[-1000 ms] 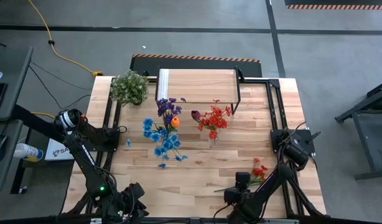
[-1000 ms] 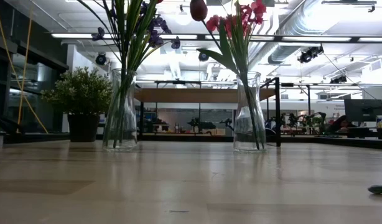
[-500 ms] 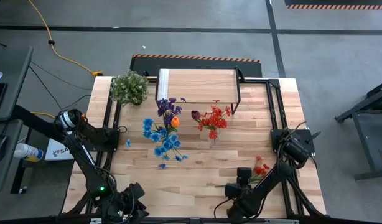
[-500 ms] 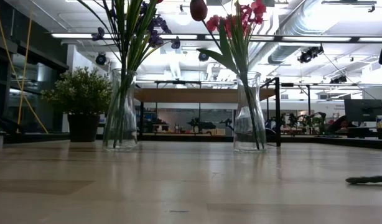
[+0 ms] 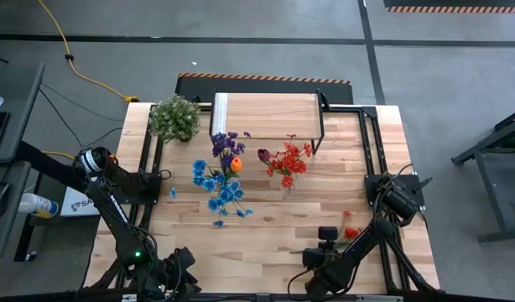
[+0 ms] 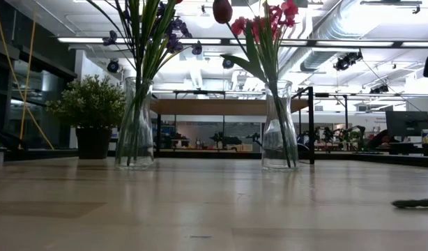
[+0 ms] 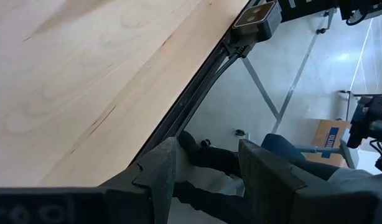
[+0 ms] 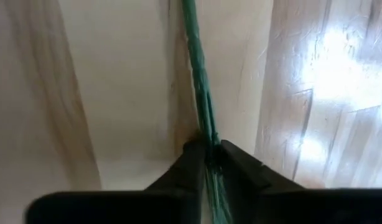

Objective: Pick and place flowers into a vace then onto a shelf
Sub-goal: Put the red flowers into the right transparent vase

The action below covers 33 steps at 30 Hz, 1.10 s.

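Observation:
A red flower (image 5: 350,230) lies on the table near the right front; its green stem (image 8: 197,68) runs under my right gripper (image 5: 326,243), which is shut on it. The stem's end (image 6: 413,203) shows low on the table in the low view. Two glass vases stand mid-table: one (image 6: 135,125) with blue, purple and orange flowers (image 5: 222,172), one (image 6: 279,127) with red and maroon flowers (image 5: 287,161). The shelf (image 5: 266,113) stands at the far edge. My left gripper (image 7: 206,171) waits open at the near left corner (image 5: 180,267). My right gripper pinches the green stem (image 8: 208,142) between its two fingers (image 8: 190,163), coming steeply from above. The fingers stand one on each side, across the stem. The stem runs on away from them along the tabletop, with the red bloom at its other end.
A bushy pale-green potted plant (image 5: 174,117) stands at the far left beside the shelf. Black frame rails (image 5: 371,143) run along the table's left and right sides. Bare wood (image 5: 266,226) lies between the vases and the near edge.
My right gripper has sunk a little onto the red flower's stem. In the low view the stem's end has slid a short way along the table toward the picture's left. The vases and my left arm have kept still.

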Tool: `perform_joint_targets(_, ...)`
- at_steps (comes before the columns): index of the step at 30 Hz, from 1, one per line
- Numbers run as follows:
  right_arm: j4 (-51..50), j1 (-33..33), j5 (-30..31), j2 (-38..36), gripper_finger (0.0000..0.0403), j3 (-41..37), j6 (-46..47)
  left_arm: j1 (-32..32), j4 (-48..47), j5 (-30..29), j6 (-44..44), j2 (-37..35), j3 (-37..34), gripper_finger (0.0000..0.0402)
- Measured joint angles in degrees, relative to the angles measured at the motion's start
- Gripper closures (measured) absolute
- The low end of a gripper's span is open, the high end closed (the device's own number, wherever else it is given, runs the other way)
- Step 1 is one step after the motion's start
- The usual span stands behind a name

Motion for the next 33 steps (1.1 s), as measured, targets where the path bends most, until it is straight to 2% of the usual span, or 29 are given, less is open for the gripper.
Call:
perform_joint_targets(3,0.18,0.02,0.09,0.00,0.0391,0.00,1.11,0.00,-0.01,0.00,0.00,0.00,0.00,0.0195)
perform_joint_targets(8,0.23,-0.31,-0.91,0.00,0.0377,0.00,1.40,0.00,0.24,0.00,0.00,0.00,0.00,0.0195)
perform_joint_targets(12,0.19,-0.92,-2.41,0.00,0.0393,0.14,0.51,-0.01,0.85,0.00,-0.02,0.00,0.00,0.0195)
perform_joint_targets(17,-1.46,-2.63,-6.11,0.05,0.0393,1.65,-2.03,0.00,1.21,0.00,-0.04,0.00,0.00,0.0195)
perform_joint_targets(28,-8.38,-4.93,-10.58,0.55,0.0400,12.14,-7.97,-0.02,1.64,0.04,-0.11,0.00,0.00,0.0195)
perform_joint_targets(33,-17.14,-4.94,-10.00,0.48,0.0401,18.82,-9.01,-0.02,1.66,0.20,-0.09,0.00,0.00,0.0195)
